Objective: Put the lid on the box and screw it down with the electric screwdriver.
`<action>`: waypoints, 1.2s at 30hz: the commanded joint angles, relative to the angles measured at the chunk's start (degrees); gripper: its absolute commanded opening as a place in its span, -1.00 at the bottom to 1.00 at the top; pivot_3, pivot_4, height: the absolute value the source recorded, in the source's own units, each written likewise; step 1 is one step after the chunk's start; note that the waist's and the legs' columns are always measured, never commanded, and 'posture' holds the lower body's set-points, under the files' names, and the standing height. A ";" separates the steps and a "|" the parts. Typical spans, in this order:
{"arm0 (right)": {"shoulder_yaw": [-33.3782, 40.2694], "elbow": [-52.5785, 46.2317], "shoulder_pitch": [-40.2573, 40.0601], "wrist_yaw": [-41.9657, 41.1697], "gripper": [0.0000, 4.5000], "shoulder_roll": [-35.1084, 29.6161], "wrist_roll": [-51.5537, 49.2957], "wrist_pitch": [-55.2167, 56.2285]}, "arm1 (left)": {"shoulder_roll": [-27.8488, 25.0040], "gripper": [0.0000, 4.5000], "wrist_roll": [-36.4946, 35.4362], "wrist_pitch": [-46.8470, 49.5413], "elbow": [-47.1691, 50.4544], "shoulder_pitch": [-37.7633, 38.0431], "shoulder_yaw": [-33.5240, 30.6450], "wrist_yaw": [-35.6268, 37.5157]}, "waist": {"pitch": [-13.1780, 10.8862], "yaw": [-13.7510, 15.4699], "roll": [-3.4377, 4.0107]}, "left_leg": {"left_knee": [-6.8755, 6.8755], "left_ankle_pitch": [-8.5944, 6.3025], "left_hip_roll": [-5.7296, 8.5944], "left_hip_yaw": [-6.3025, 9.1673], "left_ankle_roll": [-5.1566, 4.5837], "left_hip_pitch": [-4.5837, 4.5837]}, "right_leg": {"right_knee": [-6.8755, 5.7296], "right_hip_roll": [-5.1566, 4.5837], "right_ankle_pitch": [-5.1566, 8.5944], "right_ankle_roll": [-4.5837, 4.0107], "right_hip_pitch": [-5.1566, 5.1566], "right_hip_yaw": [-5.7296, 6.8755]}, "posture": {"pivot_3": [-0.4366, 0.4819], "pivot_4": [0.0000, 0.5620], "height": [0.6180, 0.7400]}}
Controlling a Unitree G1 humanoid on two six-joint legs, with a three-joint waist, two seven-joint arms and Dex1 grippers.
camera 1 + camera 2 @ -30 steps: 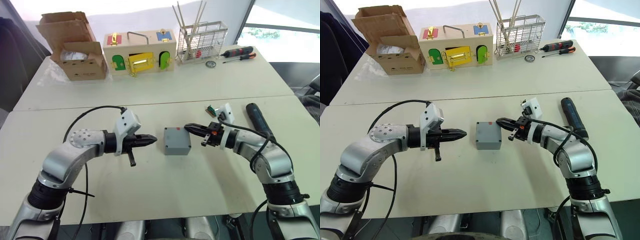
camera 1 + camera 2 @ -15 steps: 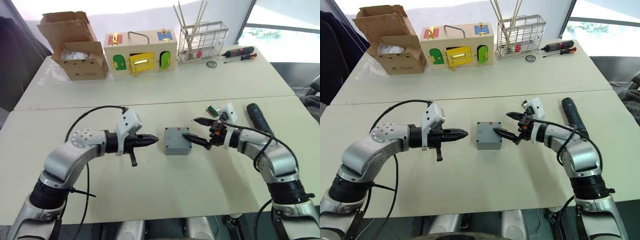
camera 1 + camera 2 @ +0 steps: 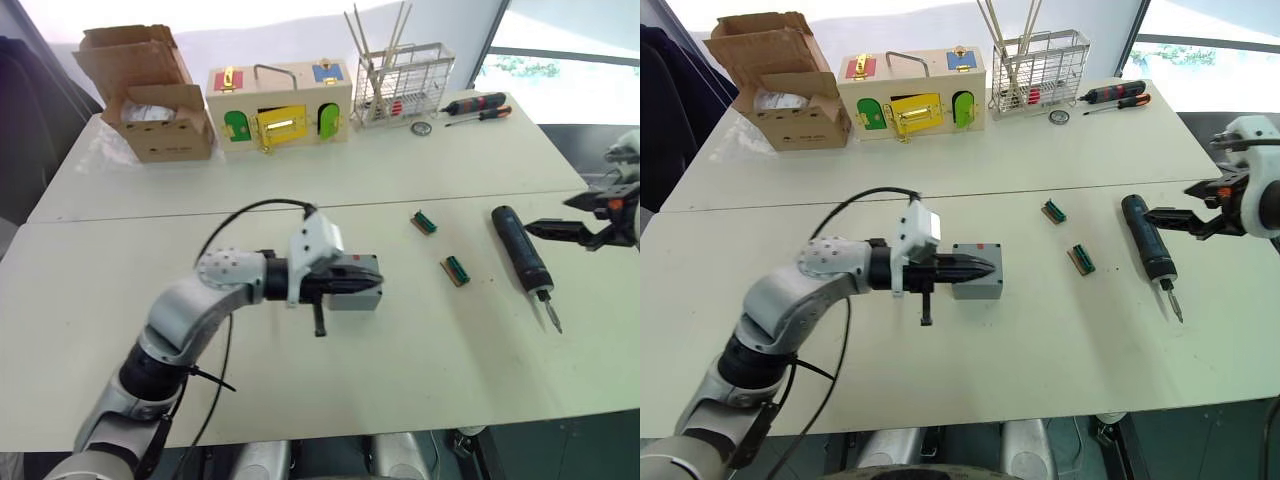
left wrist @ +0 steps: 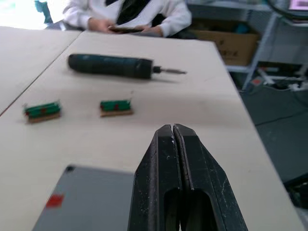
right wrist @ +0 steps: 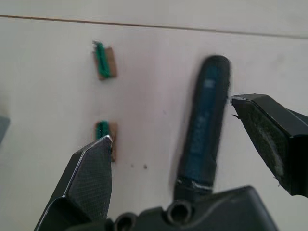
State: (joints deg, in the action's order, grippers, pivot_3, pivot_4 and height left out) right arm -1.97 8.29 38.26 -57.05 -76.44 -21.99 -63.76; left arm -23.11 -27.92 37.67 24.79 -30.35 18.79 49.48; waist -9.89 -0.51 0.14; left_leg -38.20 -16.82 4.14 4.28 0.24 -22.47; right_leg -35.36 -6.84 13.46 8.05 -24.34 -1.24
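The grey box (image 3: 357, 294) sits mid-table with the flat grey lid (image 4: 86, 199) lying on top; the lid shows a corner hole and a small red mark. My left gripper (image 3: 368, 279) is shut, its tips resting over the lid (image 3: 978, 262) with nothing between them. The electric screwdriver (image 3: 521, 249) lies on the table to the right, bit toward the front edge. My right gripper (image 3: 1167, 205) hangs open just above and beside the screwdriver (image 5: 204, 126), with one finger on each side in the right wrist view and no contact.
Two small green connector pieces (image 3: 424, 221) (image 3: 456, 270) lie between box and screwdriver. At the back stand a cardboard carton (image 3: 150, 95), a wooden latch box (image 3: 279, 105), a wire basket (image 3: 403, 85) and hand screwdrivers (image 3: 476, 105). A person (image 4: 130, 14) sits beyond the table.
My right gripper opened at the box, then swung far right to the screwdriver. My left gripper moved right, from beside the box to over its lid.
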 commanded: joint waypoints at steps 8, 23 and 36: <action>-24.80 21.63 19.34 -18.65 1.00 5.20 12.47 -1.98 | 3.55 -1.00 4.06 -3.95 1.36 4.22 2.69 -4.03 | -0.02 -0.25 0.05 | -0.01 0.02 0.02 -0.17 0.04 -0.04 | 0.07 -0.04 -0.01 0.01 -0.07 -0.09 | -0.05 -0.47 0.90; -33.17 52.58 26.35 -24.55 0.56 21.20 32.20 15.93 | 3.53 -1.00 5.36 -1.59 4.34 8.12 2.56 -10.06 | 0.02 -0.26 -0.03 | 0.02 0.17 0.06 -0.08 0.33 -0.03 | 0.01 0.00 -0.01 0.01 -0.12 -0.05 | -0.05 -0.47 0.90; -27.38 62.35 26.75 -19.40 -0.16 25.94 38.33 22.04 | 3.47 -1.00 6.25 -1.85 3.00 7.83 2.83 -10.77 | 0.66 -0.23 -1.01 | -0.04 0.19 0.06 0.00 0.37 0.03 | 0.05 0.00 -0.01 0.01 0.06 -0.03 | -0.05 -0.47 0.90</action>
State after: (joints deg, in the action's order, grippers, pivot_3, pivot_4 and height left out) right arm -30.04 69.25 65.52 -77.94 -51.62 15.52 -43.00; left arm -19.83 -21.80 36.20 27.06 -22.20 21.63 38.63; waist -9.23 -0.74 -0.88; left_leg -38.25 -16.63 4.20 4.28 0.60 -22.44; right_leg -35.30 -6.84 13.45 8.06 -24.27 -1.28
